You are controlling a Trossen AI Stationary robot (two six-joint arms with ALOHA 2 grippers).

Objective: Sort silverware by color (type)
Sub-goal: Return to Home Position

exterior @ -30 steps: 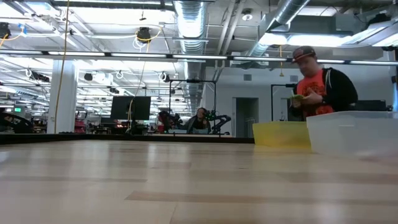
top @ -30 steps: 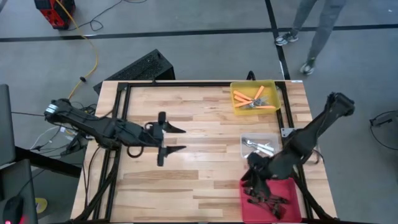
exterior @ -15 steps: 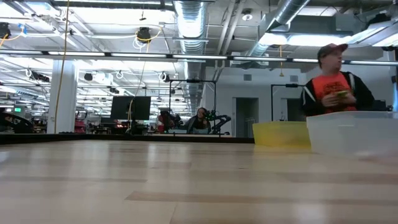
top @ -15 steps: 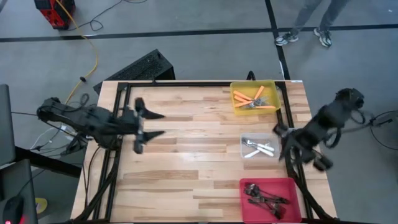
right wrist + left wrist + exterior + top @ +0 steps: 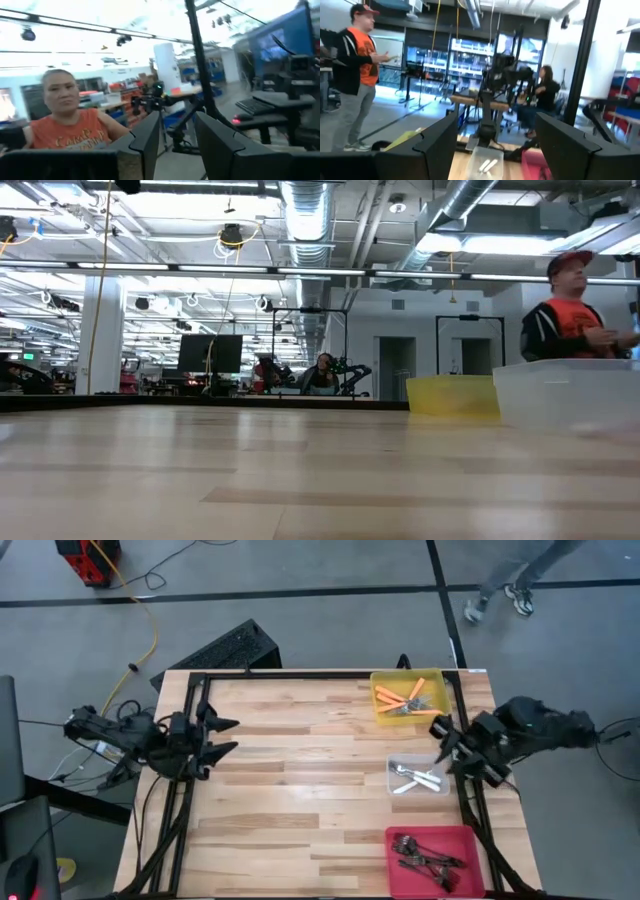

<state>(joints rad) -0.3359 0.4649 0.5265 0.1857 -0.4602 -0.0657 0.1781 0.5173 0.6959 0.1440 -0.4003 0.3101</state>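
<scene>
Left gripper (image 5: pixel 224 736) mid-left and right gripper (image 5: pixel 443 743) mid-right are hanging spread and empty, parking I'd guess, since all forks (image 5: pixel 408 700) are lying colour-sorted in the bins (image 5: pixel 466 840).

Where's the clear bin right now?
High view: the clear bin sits by the right edge of the table, between the yellow bin and the red bin, with pale forks lying in it.
</scene>
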